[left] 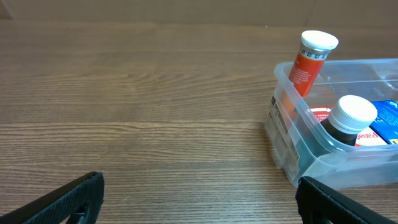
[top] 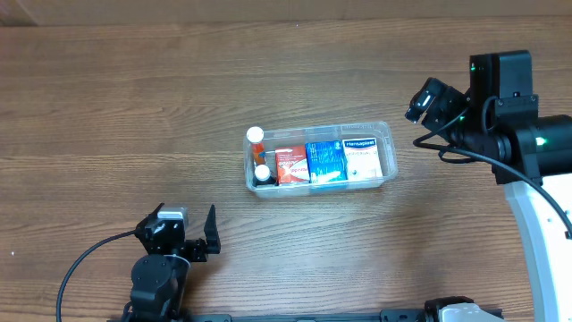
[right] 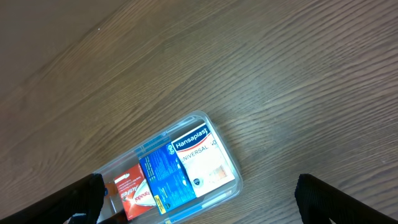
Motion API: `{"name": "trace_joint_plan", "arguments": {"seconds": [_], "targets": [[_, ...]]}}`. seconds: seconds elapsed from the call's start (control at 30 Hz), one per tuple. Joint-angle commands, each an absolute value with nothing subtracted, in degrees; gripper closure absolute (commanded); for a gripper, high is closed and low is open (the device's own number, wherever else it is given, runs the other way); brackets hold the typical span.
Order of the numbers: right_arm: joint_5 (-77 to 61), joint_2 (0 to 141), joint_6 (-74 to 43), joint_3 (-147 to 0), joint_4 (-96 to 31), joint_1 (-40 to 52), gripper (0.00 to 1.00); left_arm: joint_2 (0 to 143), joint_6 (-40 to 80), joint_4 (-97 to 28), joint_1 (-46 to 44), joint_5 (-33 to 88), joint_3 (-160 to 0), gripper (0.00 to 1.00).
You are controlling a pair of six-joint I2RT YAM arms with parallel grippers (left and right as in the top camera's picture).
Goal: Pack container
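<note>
The clear plastic container (top: 391, 152) sits mid-table. It holds an orange tube (top: 256, 141) leaning at its left end, a dark bottle with a white cap (top: 262, 173), a red box (top: 290, 165), a blue box (top: 325, 162) and a white Hansaplast box (top: 364, 157). My left gripper (top: 179, 234) is open and empty, low at the front left; its wrist view shows the container wall (left: 292, 149), the tube (left: 308, 65) and the bottle cap (left: 351, 115) ahead right. My right gripper (top: 424, 98) is open and empty, raised right of the container (right: 202, 116).
Bare wooden tabletop (top: 134, 107) surrounds the container. The right arm's white link shows at the right edge. A black cable (top: 80, 268) runs along the front left by the left arm.
</note>
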State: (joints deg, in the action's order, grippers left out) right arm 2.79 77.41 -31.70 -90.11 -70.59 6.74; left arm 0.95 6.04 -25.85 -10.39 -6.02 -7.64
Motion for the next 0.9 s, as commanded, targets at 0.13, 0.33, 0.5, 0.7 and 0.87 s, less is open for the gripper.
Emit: {"name": "trace_joint_plan", "arguments": {"seconds": [0.13, 0.33, 0.5, 0.7, 0.87], "targets": [[2.7, 77.0, -31.7, -91.0, -70.4, 6.5, 0.0, 0.3, 6.9, -25.4, -10.1, -5.5, -7.3, 0.0], [2.7, 77.0, -31.7, -91.0, -70.4, 6.5, 0.0, 0.3, 6.9, -25.4, -10.1, -5.5, -7.3, 0.0], [2.9, 76.1, -31.6, -90.2, -71.1, 6.5, 0.0, 0.3, 6.9, -25.4, -10.1, -5.5, -7.3, 0.0], [4.4, 66.3, -14.9, -90.0, -69.0, 6.5, 0.0, 0.3, 6.9, -25.4, -10.1, -5.5, -7.3, 0.0], [6.2, 54.5, 0.4, -85.9, -68.1, 6.5, 0.0, 0.3, 6.9, -25.4, -10.1, -5.5, -7.3, 0.0]]}}
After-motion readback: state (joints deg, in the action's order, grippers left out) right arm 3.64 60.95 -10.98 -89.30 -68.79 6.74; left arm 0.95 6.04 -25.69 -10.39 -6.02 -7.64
